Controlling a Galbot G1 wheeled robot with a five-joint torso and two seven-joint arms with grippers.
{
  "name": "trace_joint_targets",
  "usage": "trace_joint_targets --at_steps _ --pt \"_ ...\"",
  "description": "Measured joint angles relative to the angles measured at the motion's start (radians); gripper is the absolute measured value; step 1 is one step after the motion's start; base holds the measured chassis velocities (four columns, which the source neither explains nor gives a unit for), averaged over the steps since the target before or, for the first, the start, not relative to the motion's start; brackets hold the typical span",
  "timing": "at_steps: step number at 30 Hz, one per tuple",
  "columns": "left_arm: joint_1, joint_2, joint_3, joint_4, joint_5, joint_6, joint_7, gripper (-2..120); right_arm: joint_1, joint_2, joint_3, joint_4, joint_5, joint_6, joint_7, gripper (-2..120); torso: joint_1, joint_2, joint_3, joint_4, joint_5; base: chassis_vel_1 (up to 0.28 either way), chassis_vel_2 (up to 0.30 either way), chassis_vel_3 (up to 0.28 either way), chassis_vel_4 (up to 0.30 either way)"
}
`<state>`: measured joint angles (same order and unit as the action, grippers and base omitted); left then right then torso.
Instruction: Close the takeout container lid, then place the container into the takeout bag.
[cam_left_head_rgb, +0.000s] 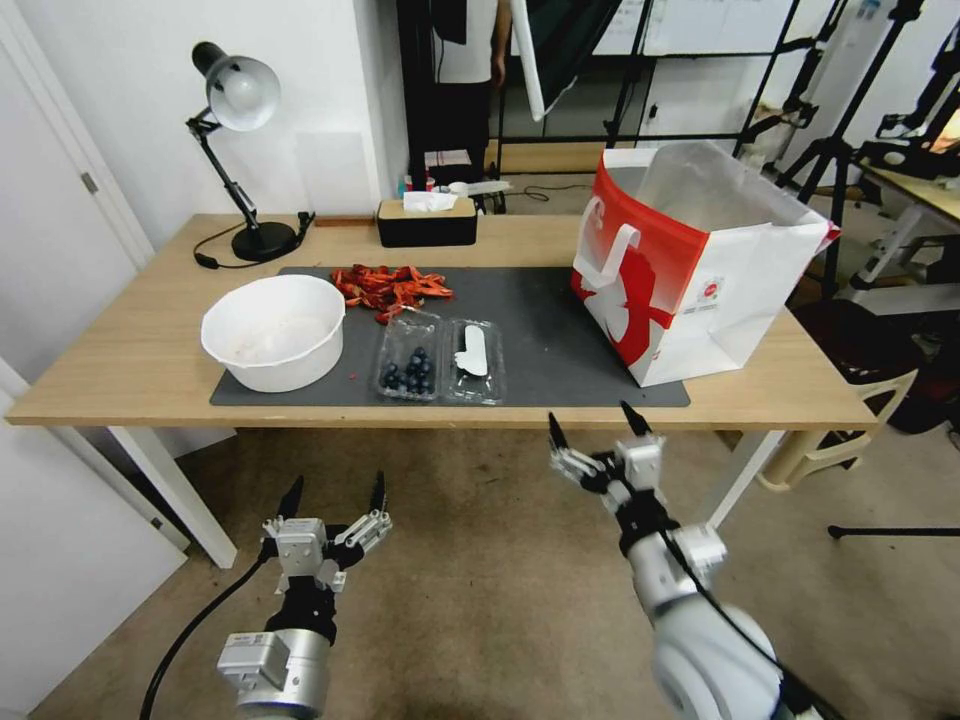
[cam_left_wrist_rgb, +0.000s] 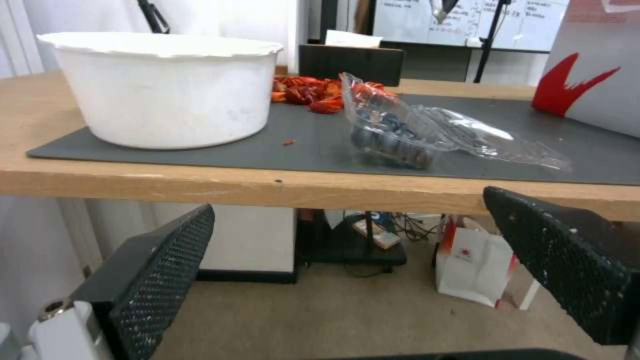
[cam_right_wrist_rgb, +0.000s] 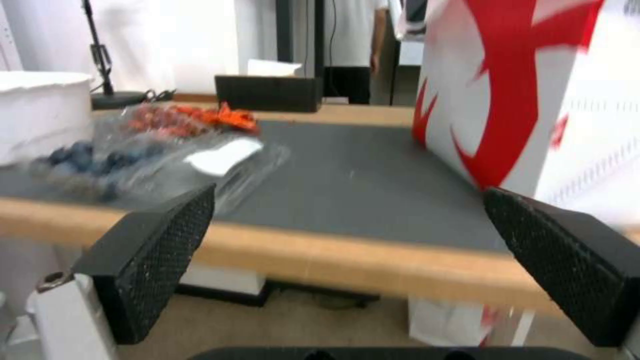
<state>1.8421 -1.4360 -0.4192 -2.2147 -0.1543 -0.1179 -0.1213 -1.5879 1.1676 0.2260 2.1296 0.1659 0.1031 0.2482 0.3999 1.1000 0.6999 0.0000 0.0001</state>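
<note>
Since the lid is flat and open: the first job is to fold it over the box, and it is not done yet.
Box: the little clear box (cam_left_head_rgb: 408, 368) sits on the dark mat (cam_left_head_rgb: 560, 300), near the front edge of the table (cam_left_head_rgb: 120, 350), with blueberries in it.
Lid: the lid (cam_left_head_rgb: 474, 360) lies flat on the mat, joined to the box on the side that faces the bag.
Bowl: the big white bowl (cam_left_head_rgb: 273, 332) stands just beside the box, on its other side.
Bag: the red and white bag (cam_left_head_rgb: 700, 262) stands open, well apart from the box.
Left gripper: the left gripper (cam_left_head_rgb: 334, 497) hangs low, in front of the table, jaws spread wide, holding nothing.
Right gripper: the right gripper (cam_left_head_rgb: 593, 423) is just above and in front of the table edge, jaws spread wide, holding nothing.
How to do it well: I think it should move in over the edge, slip under the far side of the lid, and swing it over slowly.
Watch out: the box is light and may slide, so the other gripper could hold it.
Finish: press down gently so the lid snaps and no berries get squashed.
</note>
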Motion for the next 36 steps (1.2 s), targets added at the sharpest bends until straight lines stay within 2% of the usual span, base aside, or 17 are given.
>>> trace_joint_targets --at_steps 8,26,30,34,35,36 --pt "0.000 0.008 -0.006 0.001 0.000 -0.008 0.020 100 -0.066 0.048 -0.006 -0.008 -0.019 0.034 -0.006 100 0.000 0.000 0.000 0.0000 -0.0001 0.000 0.000 0.000 0.000" --pt "-0.004 0.021 -0.007 0.009 -0.003 -0.010 0.026 100 -0.054 0.057 -0.010 -0.013 -0.025 0.025 -0.012 100 0.000 0.000 0.000 0.0000 -0.0001 0.000 0.000 0.000 0.000" --pt "-0.006 0.021 -0.006 0.011 -0.003 -0.010 0.026 100 -0.033 0.056 -0.024 -0.019 0.000 0.021 -0.043 100 0.000 0.000 0.000 0.0000 -0.0001 0.000 0.000 0.000 0.000" --pt "-0.007 0.020 -0.006 0.013 -0.003 -0.010 0.026 100 0.037 0.056 -0.074 -0.012 0.229 -0.046 -0.115 100 0.000 0.000 0.000 0.0000 -0.0002 0.000 0.000 0.000 0.000" --pt "-0.007 0.020 -0.006 0.013 -0.003 -0.010 0.026 100 0.037 0.056 -0.074 -0.012 0.229 -0.046 -0.115 100 0.000 0.000 0.000 0.0000 -0.0002 0.000 0.000 0.000 0.000" --pt "-0.007 0.019 -0.006 0.013 -0.002 -0.010 0.026 100 0.059 0.057 -0.087 -0.012 0.294 -0.070 -0.120 100 0.000 0.000 0.000 0.0000 -0.0001 0.000 0.000 0.000 0.000"
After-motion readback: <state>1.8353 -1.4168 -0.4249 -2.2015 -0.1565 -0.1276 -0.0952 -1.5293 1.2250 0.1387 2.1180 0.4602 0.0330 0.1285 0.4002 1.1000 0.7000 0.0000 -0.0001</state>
